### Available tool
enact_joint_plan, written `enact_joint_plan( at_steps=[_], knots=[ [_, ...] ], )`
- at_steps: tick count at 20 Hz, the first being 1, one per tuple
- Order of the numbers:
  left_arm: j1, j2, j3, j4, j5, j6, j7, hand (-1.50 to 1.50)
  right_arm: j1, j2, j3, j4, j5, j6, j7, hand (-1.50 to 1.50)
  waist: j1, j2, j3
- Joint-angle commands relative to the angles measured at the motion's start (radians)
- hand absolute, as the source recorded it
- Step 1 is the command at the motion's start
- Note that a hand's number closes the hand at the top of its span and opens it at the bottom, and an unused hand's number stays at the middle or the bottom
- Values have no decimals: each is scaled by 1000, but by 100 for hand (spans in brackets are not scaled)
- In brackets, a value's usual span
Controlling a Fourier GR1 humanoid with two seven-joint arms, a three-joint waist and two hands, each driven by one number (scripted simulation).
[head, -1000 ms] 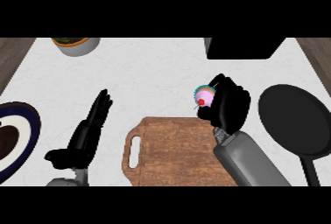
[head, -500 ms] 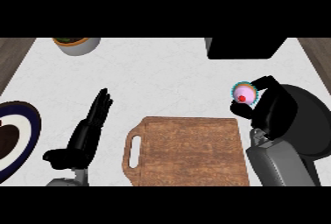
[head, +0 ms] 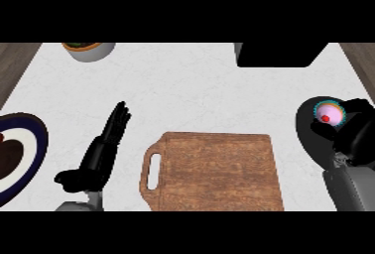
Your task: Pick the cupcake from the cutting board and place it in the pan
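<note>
Lights the white counter (head: 198, 94) brightly and evenly. Leaves the black left hand (head: 102, 149) a near-uniform dark shape with little shading. Merges the black right hand (head: 359, 136) and the dark pan (head: 307, 146) into one mass at the right edge. Sets off the pink cupcake (head: 330, 115) vividly there, and spreads flat, even tone across the brown cutting board (head: 216, 173).
</note>
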Motion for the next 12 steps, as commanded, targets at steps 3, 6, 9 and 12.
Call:
enact_joint_plan(
  at_steps=[3, 6, 9, 12],
  knots=[
    [59, -40, -58, -43, -48, 36, -3, 0, -37, -102, -144, 183, -203, -238, -187, 150, 10, 1, 1],
    [-63, 18, 57, 20, 42, -42, 30, 0, -129, -132, -181, 362, -294, -270, -303, 150, 9, 3, 1],
    [7, -23, -21, -59, -15, 1, 41, 0, -133, -188, -222, 452, -483, -304, -498, 150, 13, 2, 2],
    [14, -17, -11, -20, -10, -12, 6, 0, -184, -194, -237, 534, -566, -76, -458, 150, 21, 5, 2]
  ],
)
